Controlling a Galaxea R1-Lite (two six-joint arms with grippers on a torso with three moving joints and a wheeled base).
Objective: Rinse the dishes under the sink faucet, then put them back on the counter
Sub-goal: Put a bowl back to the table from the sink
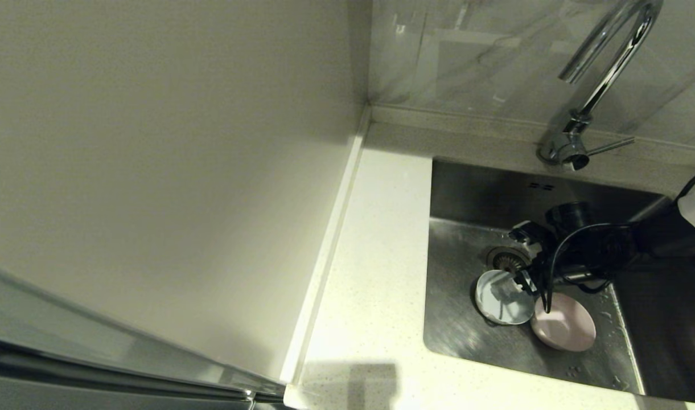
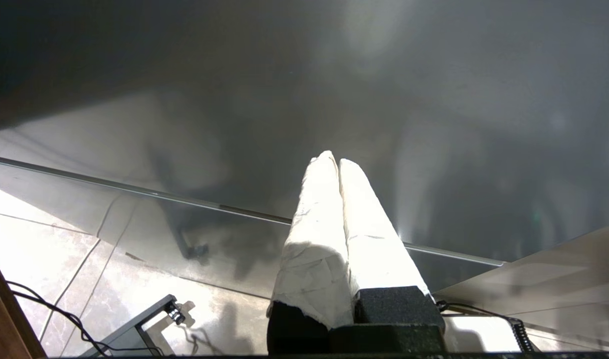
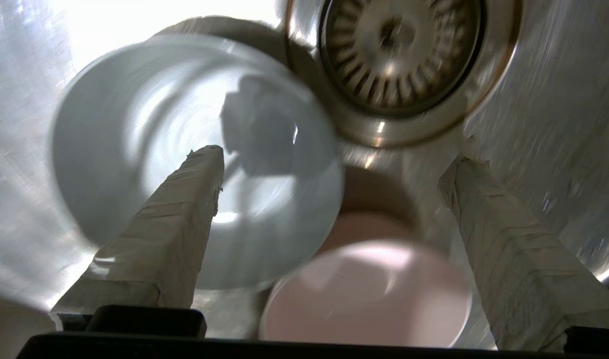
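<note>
In the head view the steel sink (image 1: 458, 319) holds a pale blue bowl (image 1: 502, 297) and a pale pink bowl (image 1: 564, 323) side by side, just in front of the drain strainer (image 1: 505, 259). My right gripper (image 1: 522, 257) is low in the basin over them, open. In the right wrist view one finger (image 3: 184, 224) is over the blue bowl (image 3: 134, 149), whose rim overlaps the pink bowl (image 3: 369, 299). The other finger (image 3: 504, 239) stands over bare sink floor beside the strainer (image 3: 399, 55). My right gripper (image 3: 332, 155) clasps nothing. The chrome faucet (image 1: 606, 77) rises behind the sink.
The off-white counter (image 1: 375, 256) runs left of the sink, bounded by a beige wall panel (image 1: 153, 171). The faucet's side lever (image 1: 609, 147) points right. My left gripper (image 2: 334, 160) is parked away from the sink, shut and empty, above a tiled floor with cables (image 2: 60, 314).
</note>
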